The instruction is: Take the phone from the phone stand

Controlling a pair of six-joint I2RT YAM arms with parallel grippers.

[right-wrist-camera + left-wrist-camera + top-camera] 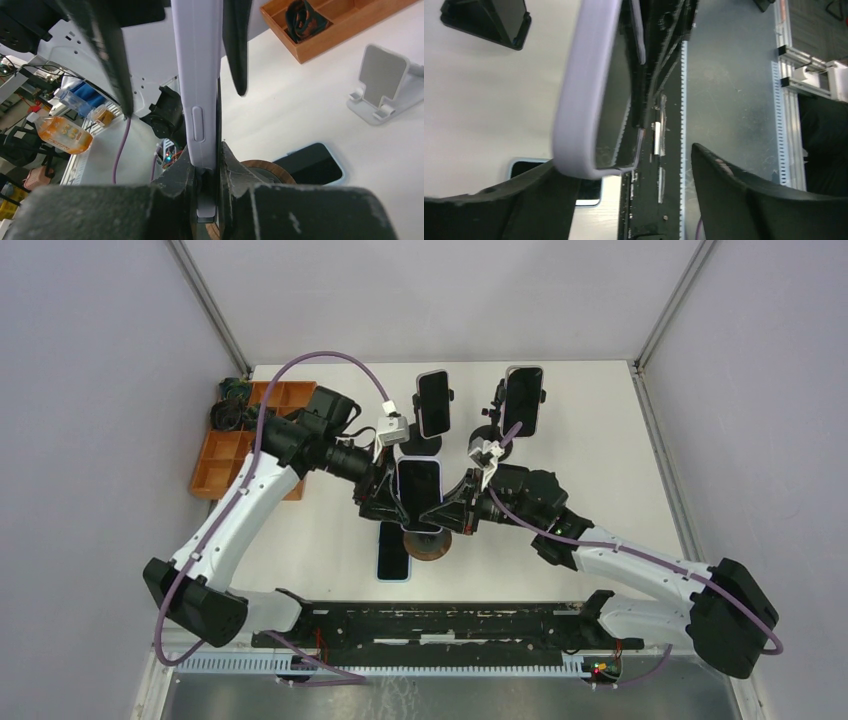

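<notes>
The phone (420,482), in a lilac case, stands on edge over the round wooden phone stand (430,543) at mid-table. My right gripper (206,175) is shut on the phone's (199,75) lower end, one finger on each face; the stand's wooden disc (267,169) shows just behind. Whether the phone still touches the stand is hidden. My left gripper (634,185) is open around the phone's (583,100) other side, its left finger (499,205) close to the case and the right finger (749,200) well clear. From above, the left gripper (385,498) and right gripper (450,512) flank the phone.
Another phone (395,558) lies flat beside the wooden stand. Two more phones (433,403) (524,400) sit upright on stands at the back. An empty white stand (382,85) is near them. An orange tray (245,435) sits at the far left.
</notes>
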